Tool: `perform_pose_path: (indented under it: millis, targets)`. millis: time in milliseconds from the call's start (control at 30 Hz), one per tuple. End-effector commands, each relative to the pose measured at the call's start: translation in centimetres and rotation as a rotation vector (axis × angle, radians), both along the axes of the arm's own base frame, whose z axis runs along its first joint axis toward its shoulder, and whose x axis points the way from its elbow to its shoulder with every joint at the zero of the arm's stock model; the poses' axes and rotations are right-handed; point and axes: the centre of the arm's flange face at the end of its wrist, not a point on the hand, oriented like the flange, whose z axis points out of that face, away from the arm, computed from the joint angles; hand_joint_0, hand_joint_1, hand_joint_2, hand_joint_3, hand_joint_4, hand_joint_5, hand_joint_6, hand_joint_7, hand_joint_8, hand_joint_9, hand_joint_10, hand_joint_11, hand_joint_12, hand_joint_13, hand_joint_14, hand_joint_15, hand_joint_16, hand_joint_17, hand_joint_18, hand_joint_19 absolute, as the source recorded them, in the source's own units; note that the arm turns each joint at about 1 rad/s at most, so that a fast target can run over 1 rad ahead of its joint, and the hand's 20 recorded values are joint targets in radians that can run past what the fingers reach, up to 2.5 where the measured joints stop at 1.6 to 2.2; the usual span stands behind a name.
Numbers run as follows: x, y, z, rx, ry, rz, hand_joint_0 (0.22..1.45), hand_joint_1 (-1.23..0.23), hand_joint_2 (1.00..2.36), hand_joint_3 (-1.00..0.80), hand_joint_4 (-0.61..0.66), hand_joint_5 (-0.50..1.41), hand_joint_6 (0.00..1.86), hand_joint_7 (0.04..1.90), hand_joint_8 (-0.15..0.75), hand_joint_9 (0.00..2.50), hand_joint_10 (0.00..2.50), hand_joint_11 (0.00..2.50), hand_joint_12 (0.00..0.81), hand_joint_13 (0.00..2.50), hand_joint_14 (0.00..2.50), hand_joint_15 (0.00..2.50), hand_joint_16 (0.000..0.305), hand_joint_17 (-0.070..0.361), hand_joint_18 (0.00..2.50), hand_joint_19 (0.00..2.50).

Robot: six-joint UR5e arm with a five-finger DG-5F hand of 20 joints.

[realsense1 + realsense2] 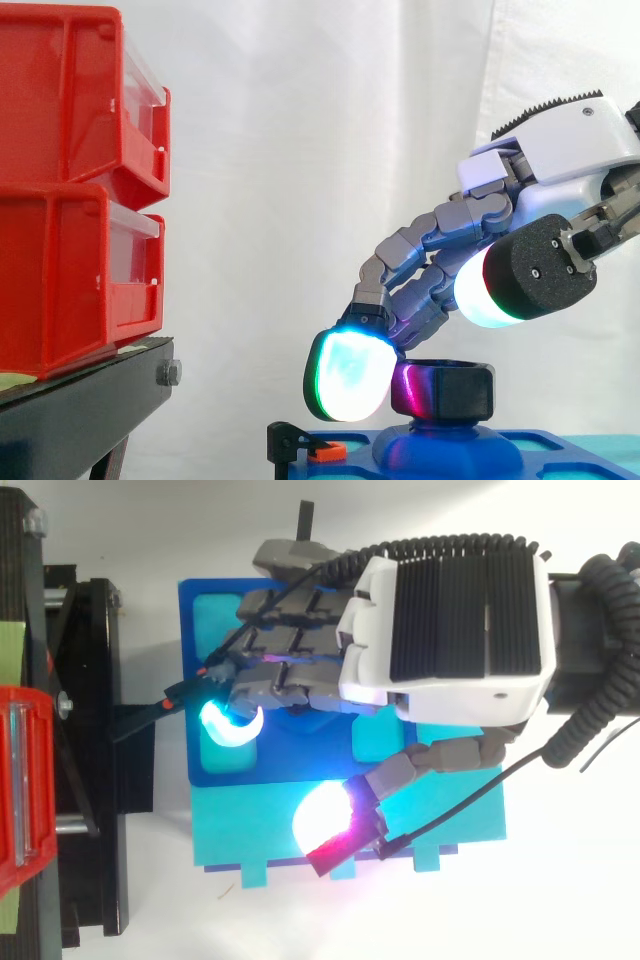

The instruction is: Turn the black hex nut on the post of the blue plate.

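Robot hand (pixel 560 165): I read fingers curled down over black hex nut (pixel 452 392), hooked round it. Cyan-green fingertip pad (pixel 348 375) touching nut's side away from wrist. Thumb pad (pixel 486 288) raised above nut, not touching. Nut directly beneath fingers, upright on raised centre of blue plate (pixel 190 610). Small black clip with orange tab (pixel 306 446) on plate just beyond fingertip. Farther out, past fingertips: stacked red bins (pixel 60 190) on black stand (pixel 80 410).

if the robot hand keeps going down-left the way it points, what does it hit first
Most likely the blue plate right below the robot hand, just left of the black hex nut, though depth is unclear.
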Motion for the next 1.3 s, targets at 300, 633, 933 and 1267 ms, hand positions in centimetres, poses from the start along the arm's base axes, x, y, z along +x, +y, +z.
perform_pose_path:
  millis: [300, 633, 933, 1267]
  targets:
    - [-0.1, -0.9, 1.3, 0.000, 0.012, -0.004, 0.48, -0.46, 1.00, -0.50, 0.18, -0.21, 0.50, 0.68, 0.249, 0.38, 0.00, 0.00, 0.376, 0.35, 0.00, 0.07, 0.058, 0.130, 0.04, 0.13]
    - [-0.5, -2.5, 1.1, -0.009, 0.024, 0.005, 0.48, -0.46, 1.00, -0.50, 0.18, -0.21, 0.50, 0.68, 0.250, 0.38, 0.00, 0.00, 0.377, 0.35, 0.00, 0.07, 0.058, 0.130, 0.05, 0.14]
    - [-1.3, -5.0, 0.8, -0.028, 0.055, 0.018, 0.48, -0.46, 1.00, -0.50, 0.18, -0.21, 0.50, 0.68, 0.249, 0.38, 0.00, 0.00, 0.378, 0.35, 0.00, 0.07, 0.058, 0.130, 0.05, 0.14]
    - [-2.0, -7.8, 0.8, -0.032, 0.055, 0.039, 0.48, -0.46, 1.00, -0.50, 0.18, -0.21, 0.50, 0.68, 0.250, 0.38, 0.00, 0.00, 0.378, 0.35, 0.00, 0.07, 0.058, 0.130, 0.06, 0.14]
